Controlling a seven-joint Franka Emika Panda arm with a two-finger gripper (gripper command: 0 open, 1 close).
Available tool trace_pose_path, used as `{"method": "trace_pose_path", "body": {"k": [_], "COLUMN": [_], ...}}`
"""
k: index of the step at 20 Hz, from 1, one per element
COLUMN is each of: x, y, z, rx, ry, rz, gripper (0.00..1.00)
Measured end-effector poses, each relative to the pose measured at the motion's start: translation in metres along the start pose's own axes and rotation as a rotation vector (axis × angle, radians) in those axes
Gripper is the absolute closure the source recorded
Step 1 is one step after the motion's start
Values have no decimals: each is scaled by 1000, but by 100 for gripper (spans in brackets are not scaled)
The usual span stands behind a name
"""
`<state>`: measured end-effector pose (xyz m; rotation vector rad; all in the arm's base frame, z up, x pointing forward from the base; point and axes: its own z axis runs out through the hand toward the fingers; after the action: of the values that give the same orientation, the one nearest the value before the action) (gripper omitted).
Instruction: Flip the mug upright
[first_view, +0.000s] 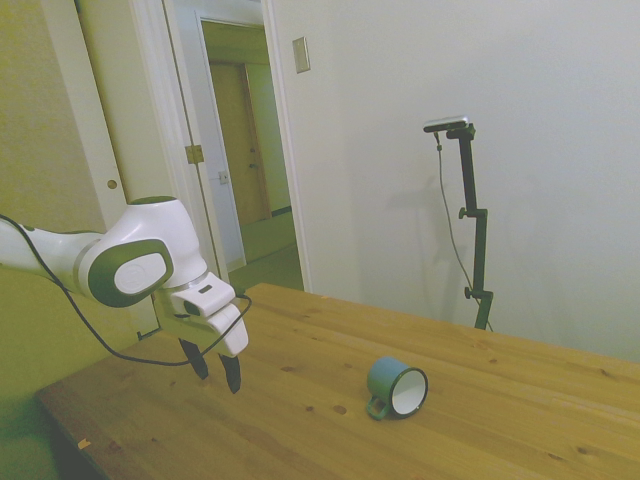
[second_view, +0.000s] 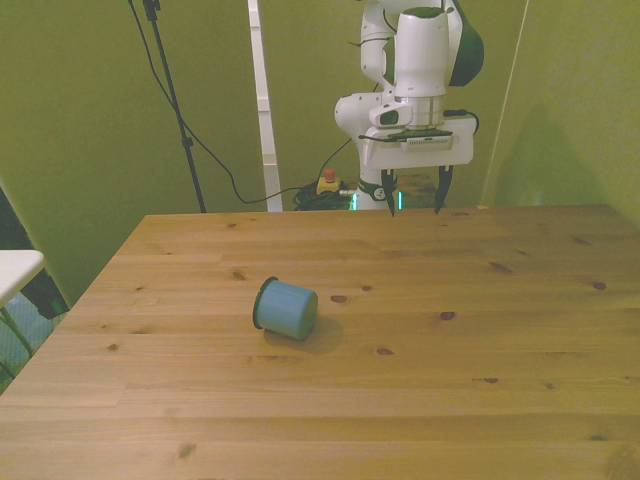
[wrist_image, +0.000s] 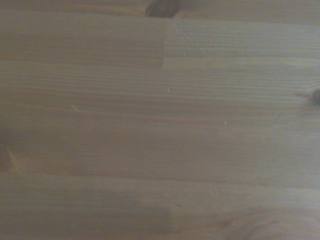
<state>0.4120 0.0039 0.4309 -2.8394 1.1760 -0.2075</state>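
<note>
Side view shows the mug (first_view: 396, 387) lying on its side on the table (first_view: 520, 400), well apart from the empty, open claw (first_view: 213, 372), so I think it should move over, then pinch the thin rim gently.

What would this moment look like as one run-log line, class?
mug: on its side on table, untouched | gripper: open, empty, above far table edge, apart from mug | wrist view: bare wood only | flip: not started
</note>
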Motion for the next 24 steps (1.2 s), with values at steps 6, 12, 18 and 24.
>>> {"method": "trace_pose_path", "body": {"k": [6, 12, 18, 24], "x": [22, 117, 205, 226], "y": [4, 30, 36, 39], "z": [-21, -46, -32, -35], "rx": [27, 37, 35, 50], "ry": [21, 88, 124, 147], "rz": [38, 173, 274, 317], "gripper": [0, 0, 0, 0]}}
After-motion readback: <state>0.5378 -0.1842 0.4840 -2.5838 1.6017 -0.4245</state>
